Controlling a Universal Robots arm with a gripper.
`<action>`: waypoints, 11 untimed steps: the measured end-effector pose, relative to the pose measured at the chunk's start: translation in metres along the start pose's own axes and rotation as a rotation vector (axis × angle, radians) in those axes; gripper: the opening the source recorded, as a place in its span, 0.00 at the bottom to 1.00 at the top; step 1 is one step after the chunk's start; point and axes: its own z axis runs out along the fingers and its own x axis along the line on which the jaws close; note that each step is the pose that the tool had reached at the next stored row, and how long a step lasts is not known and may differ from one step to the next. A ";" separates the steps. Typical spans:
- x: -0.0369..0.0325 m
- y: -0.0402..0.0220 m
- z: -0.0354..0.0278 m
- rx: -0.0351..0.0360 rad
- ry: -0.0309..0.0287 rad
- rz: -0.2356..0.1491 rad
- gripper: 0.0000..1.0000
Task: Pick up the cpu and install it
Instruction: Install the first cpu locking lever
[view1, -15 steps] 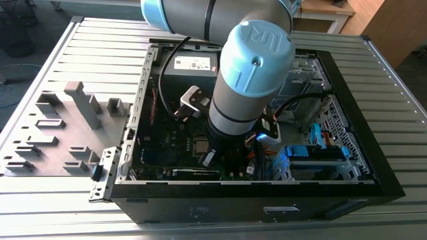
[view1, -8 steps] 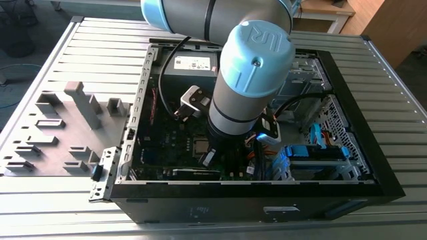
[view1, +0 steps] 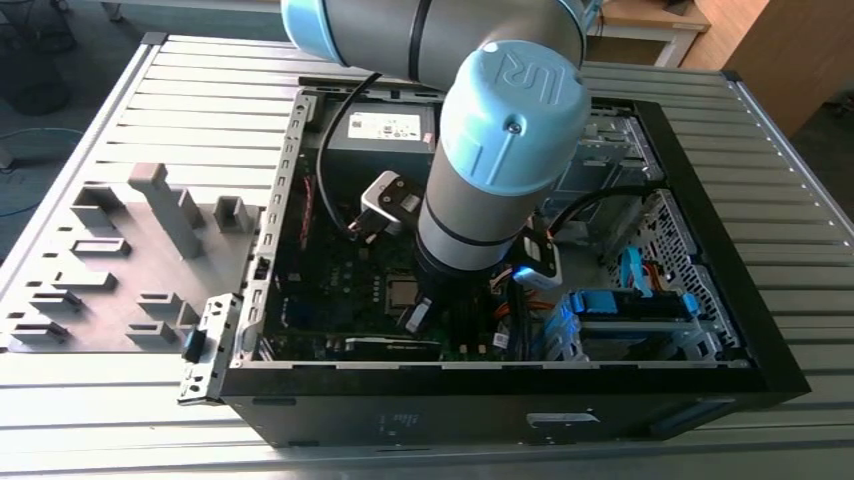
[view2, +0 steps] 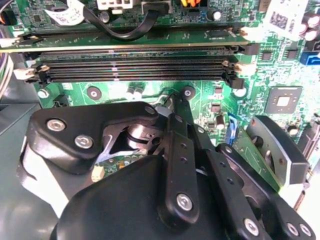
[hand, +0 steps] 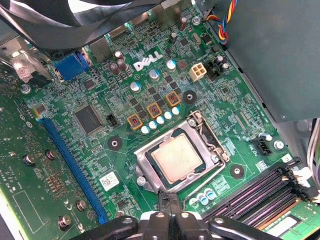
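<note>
The cpu (hand: 177, 159), a small square chip with a pale metal top, lies flat in its socket on the green motherboard (hand: 100, 85), framed by the socket's silver bracket (hand: 145, 161). In the exterior view the cpu (view1: 400, 292) shows inside the open computer case (view1: 507, 395), just beside the arm (view1: 494, 170). My gripper (hand: 168, 200) hovers close over the board at the socket's edge, on the side toward the memory slots. Its black fingers are pressed together and hold nothing. The second wrist view looks along the gripper (view2: 173, 106) and its black linkage.
A grey fixture tray (view1: 120, 260) with plastic blocks lies at the exterior view's left, outside the case. Black memory slots (view2: 135, 70) run beside the socket, and a blue expansion slot (hand: 70, 155) lies on its other side. A power supply (view1: 380, 125), cables and blue drive bays (view1: 627, 300) crowd the case.
</note>
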 end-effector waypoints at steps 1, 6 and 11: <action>-0.0001 0.0001 -0.0009 -0.0001 -0.0005 0.000 0.11; -0.0003 0.0007 -0.0067 -0.0002 0.0000 0.000 0.11; -0.0003 0.0006 -0.0072 -0.0004 -0.0001 0.000 0.11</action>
